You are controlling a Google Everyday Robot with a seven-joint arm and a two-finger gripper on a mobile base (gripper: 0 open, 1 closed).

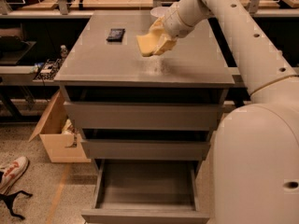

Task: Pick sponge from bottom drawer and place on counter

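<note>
Speckled workshop flooring is seen at the lower left, where a white and red sneaker (11,171) and a thin black strap (11,204) lie. Just right of them an open brown cardboard box (58,146) is set against the side of a grey three-drawer cabinet. A long wooden workbench (107,3) is seen along the back wall, behind the cabinet.

The wide, flat, slightly glossy grey counter (103,62) forms the cabinet's top. A small black flat rectangle (115,34) is laid on its far left part. To the right of that, near the middle of the counter, the pale yellow, soft rectangular sponge (145,45) is tilted in the air above the surface, clear of it, with a faint reflection seen on the grey top below.

The two-finger gripper (159,40) is placed directly at the sponge's right end, above the counter's centre. Its yellowish padded fingers are letting go of the sponge, whose free end juts out from them to the left and downward. The cream-coloured robot arm (243,36) is stretched from the gripper up and to the right, then down to the large rounded cream body (259,167) at the lower right.

Below the counter, the two wider grey drawers (142,116) are shown slightly open. The narrow, shallow grey bottom drawer (145,215) is pulled out toward the camera, well below the sponge.
</note>
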